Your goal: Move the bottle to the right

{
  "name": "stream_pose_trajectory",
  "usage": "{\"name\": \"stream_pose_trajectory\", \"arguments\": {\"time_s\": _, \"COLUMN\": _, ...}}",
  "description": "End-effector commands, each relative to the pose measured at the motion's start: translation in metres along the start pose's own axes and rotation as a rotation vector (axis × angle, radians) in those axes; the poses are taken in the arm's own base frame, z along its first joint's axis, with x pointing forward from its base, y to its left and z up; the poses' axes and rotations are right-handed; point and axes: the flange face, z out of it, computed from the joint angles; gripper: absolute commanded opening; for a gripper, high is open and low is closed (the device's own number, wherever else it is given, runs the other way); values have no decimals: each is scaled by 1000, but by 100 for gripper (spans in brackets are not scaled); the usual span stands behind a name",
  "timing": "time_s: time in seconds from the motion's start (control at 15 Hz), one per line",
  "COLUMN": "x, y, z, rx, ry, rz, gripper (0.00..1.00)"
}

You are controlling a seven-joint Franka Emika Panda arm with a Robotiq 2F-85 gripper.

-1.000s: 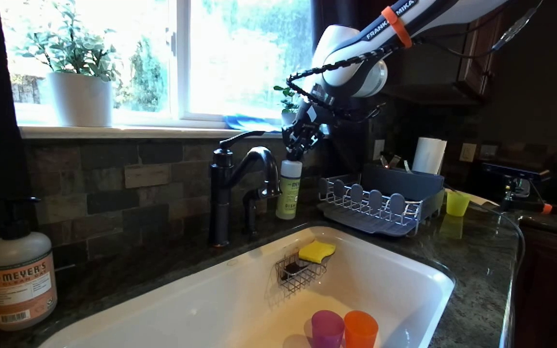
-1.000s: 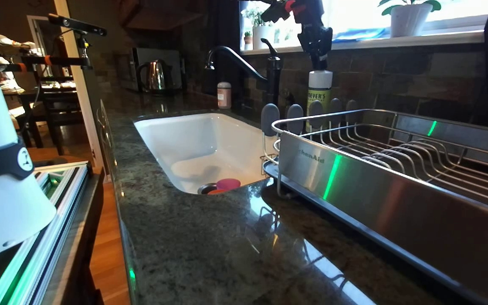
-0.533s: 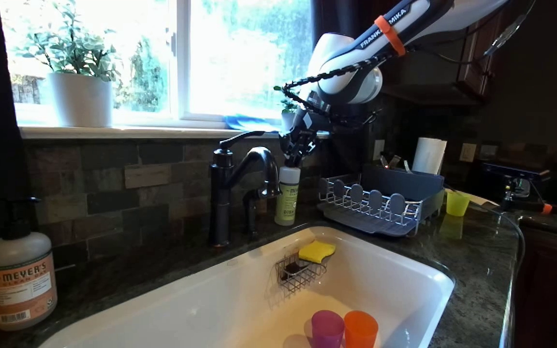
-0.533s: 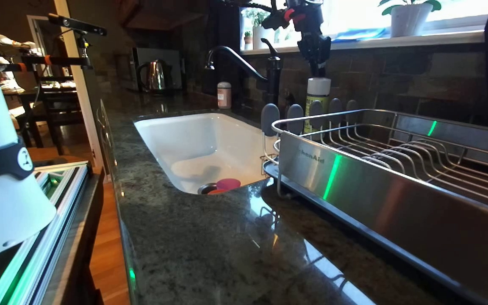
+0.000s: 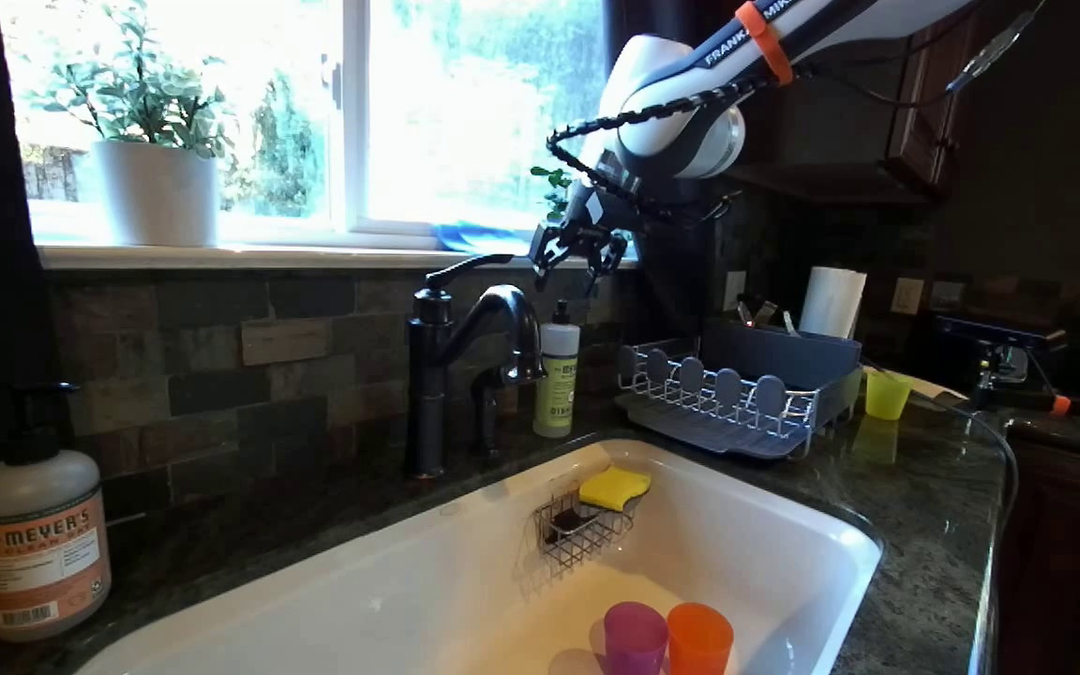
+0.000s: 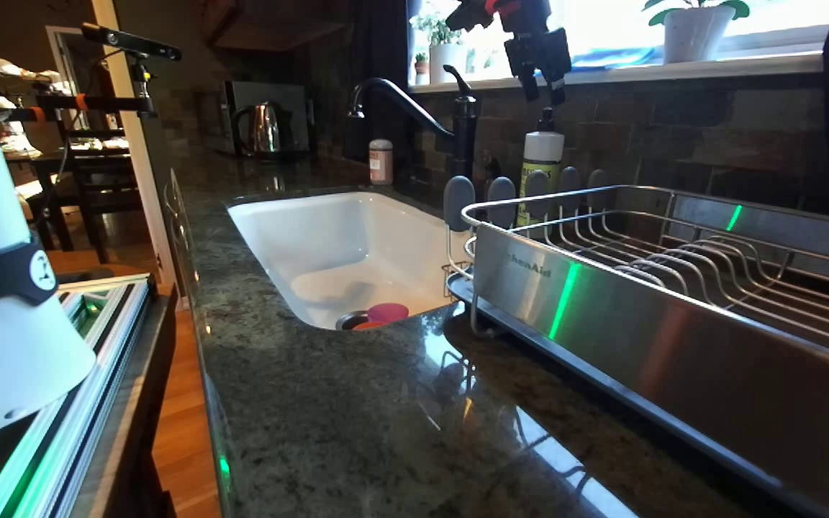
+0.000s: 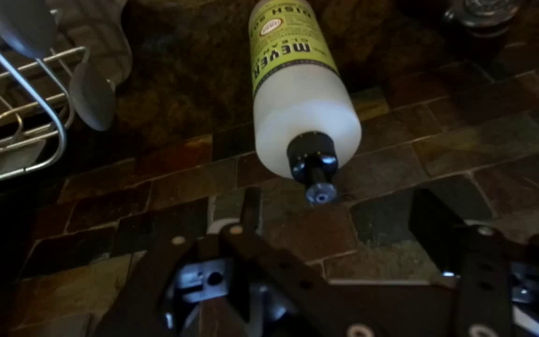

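The bottle, with a green label, whitish upper part and narrow black cap, stands upright on the dark counter between the faucet and the dish rack. My gripper is just above it, jaws spread, holding nothing. From another side, in an exterior view, the rack partly hides the lower part of the bottle, and the gripper hovers over its cap. In the wrist view the bottle points its cap toward the gap of the open gripper, apart from both fingers.
A black faucet rises close beside the bottle. On its other side sits the dish rack. The white sink in front holds a purple cup and an orange cup. A window sill runs behind.
The gripper was shut on the bottle's top and came down with it over the first half second. Since then it has opened and risen off, leaving the bottle standing with its black cap bare.
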Motion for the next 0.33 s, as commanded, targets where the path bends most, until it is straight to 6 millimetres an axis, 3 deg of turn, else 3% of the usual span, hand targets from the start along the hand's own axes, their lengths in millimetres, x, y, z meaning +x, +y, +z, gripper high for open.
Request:
{"name": "stream_pose_trajectory", "arguments": {"time_s": 0.0, "x": -10, "y": -12, "z": -59, "rx": 38, "ry": -23, "rz": -45, "gripper": 100}}
{"name": "stream_pose_trajectory", "arguments": {"time_s": 0.2, "x": -24, "y": -26, "z": -116, "rx": 112, "ry": -34, "rz": -165, "gripper": 100}}
{"name": "stream_pose_trajectory", "arguments": {"time_s": 0.27, "x": -4, "y": -25, "z": -85, "rx": 81, "ry": -20, "rz": -116, "gripper": 100}}
